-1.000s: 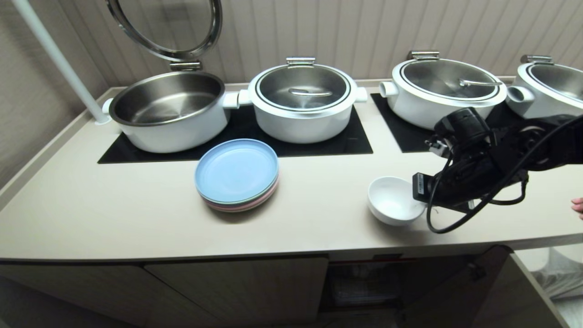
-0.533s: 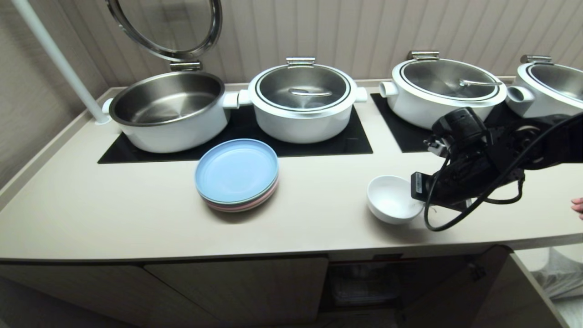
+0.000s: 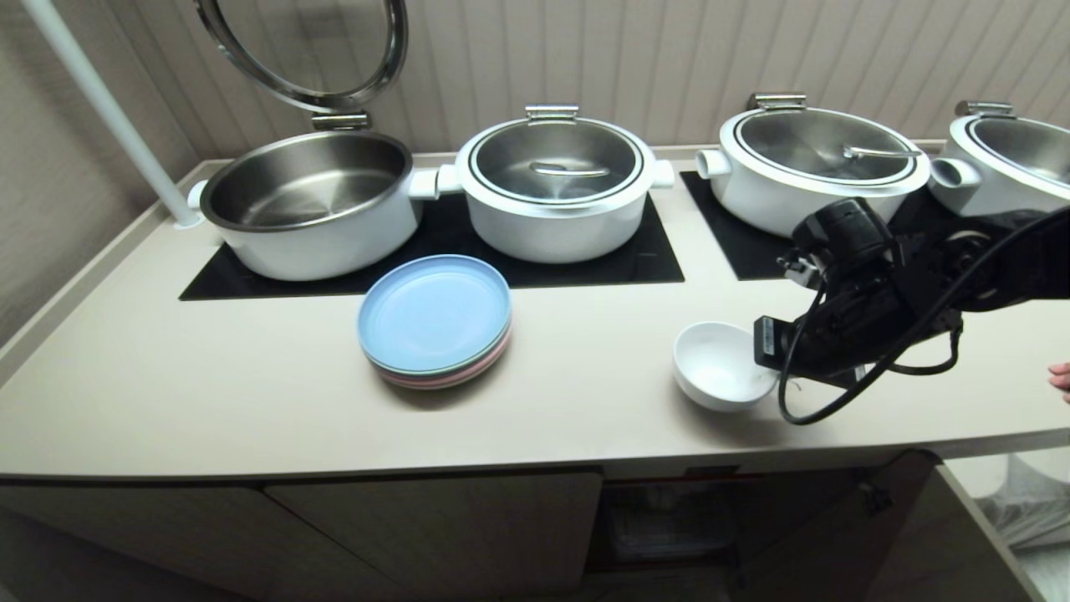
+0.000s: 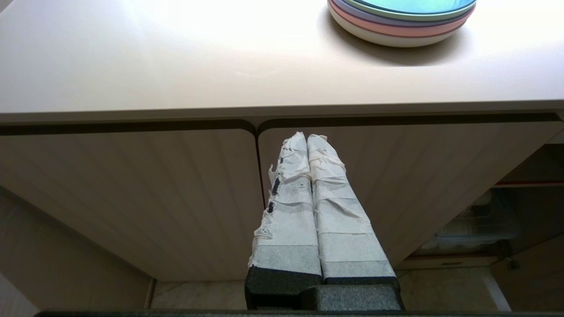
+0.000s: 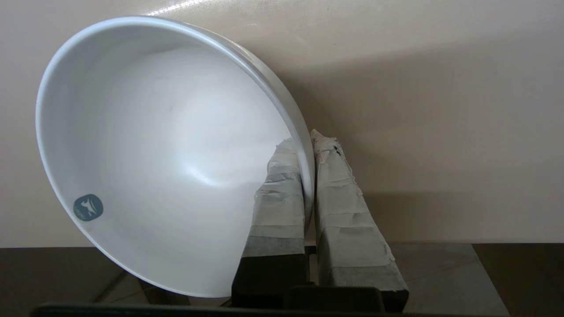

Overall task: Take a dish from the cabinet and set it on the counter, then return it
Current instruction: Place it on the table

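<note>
Lately, the white ceramic bowl [image 3: 717,364], pinched at its rim by the right gripper [image 5: 308,149], has been shifted very slightly; it is tilted at the beige counter [image 3: 209,393], right of the pastel plates [image 3: 435,322]. Release is judged pending. The left gripper [image 4: 307,143] is pressed together, parked below those plates.

Since a second ago the right gripper [image 3: 773,355] stays almost where it was over the counter [image 3: 251,393], keeping the dish [image 3: 720,365] with it. The dish's rim remains pinched between the taped fingers [image 5: 282,193]. Over the last half second the pair barely shifts.
</note>
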